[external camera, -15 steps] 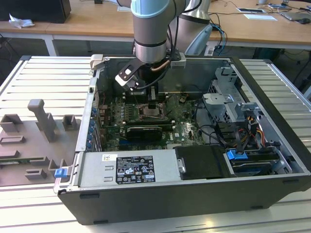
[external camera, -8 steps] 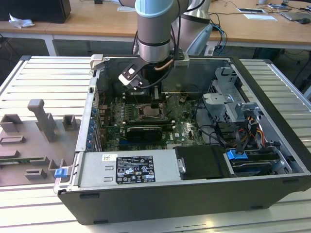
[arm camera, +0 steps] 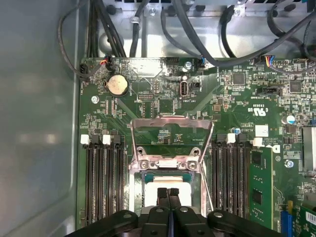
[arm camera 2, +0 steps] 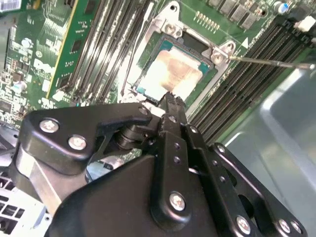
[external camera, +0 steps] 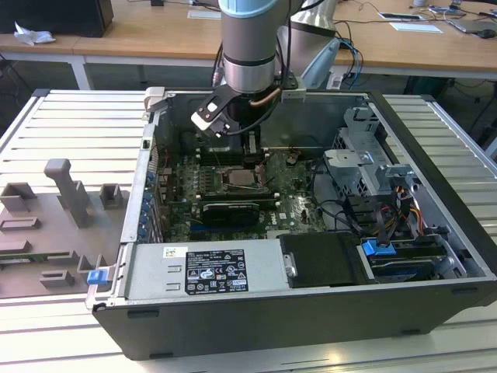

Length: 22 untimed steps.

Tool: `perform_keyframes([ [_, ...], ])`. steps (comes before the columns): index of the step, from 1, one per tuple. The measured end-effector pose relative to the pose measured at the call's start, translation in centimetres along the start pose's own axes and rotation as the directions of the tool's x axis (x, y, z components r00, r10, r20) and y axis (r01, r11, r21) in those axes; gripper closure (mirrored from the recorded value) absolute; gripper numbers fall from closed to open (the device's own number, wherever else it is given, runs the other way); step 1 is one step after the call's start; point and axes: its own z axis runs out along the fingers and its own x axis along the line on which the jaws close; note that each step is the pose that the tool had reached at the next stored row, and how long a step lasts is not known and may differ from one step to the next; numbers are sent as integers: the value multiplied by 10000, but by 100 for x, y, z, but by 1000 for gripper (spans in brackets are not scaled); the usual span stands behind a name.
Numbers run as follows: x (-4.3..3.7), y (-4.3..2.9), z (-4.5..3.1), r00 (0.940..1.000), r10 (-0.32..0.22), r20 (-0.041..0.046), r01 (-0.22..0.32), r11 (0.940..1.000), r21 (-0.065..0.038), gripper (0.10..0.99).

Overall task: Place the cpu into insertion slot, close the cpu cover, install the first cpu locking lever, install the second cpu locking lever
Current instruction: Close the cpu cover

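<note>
A big open computer case (external camera: 256,326) lies on the grey tabletop (external camera: 62,116). The robot arm (external camera: 248,47) reaches down into it, over the green board (arm camera: 163,98).

The black hand (arm camera: 169,191) is low over the socket. Its two fingers are pressed tight together and hold nothing. In the second wrist view the fingertips (arm camera 2: 170,101) sit right at the edge of the cpu; I cannot tell if they touch it.

The cpu cover (arm camera: 170,121) is tipped up and open, away from the socket. It looks like thin, stiff metal on a hinge, so a push on its free edge should swing it down.

The cpu (arm camera 2: 173,74) lies flat in the socket, shiny side up. It is likely very light, stiff and easy to hurt. Its smooth top looks slippery. The safe place to take hold is by two opposite edges, with a soft squeeze and no pressing hard on top.
</note>
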Motion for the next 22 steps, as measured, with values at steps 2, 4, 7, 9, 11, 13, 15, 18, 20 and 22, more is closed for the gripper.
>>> perform_keyframes([
  [2,0,10,-12,10000,0,2,0,10000,1,980],
  [4,1,16,-86,10000,1,-1,-1,10000,-1,980],
  [7,2,22,-155,10000,1,-1,-1,10000,-1,980],
  [9,2,34,-155,10000,0,-1,0,10000,0,980],
  [11,2,66,-157,10000,1,1,-1,10000,0,980],
  [13,3,76,-246,10000,1,0,-1,10000,0,980],
  [15,4,98,-272,10000,2,-2,-2,10000,1,980],
  [18,4,119,-310,10000,1,0,-1,10000,8,980],
  [20,4,126,-360,10000,1,0,-1,10000,11,980],
  [22,5,159,-370,10000,1,-2,-1,10000,19,980],
])
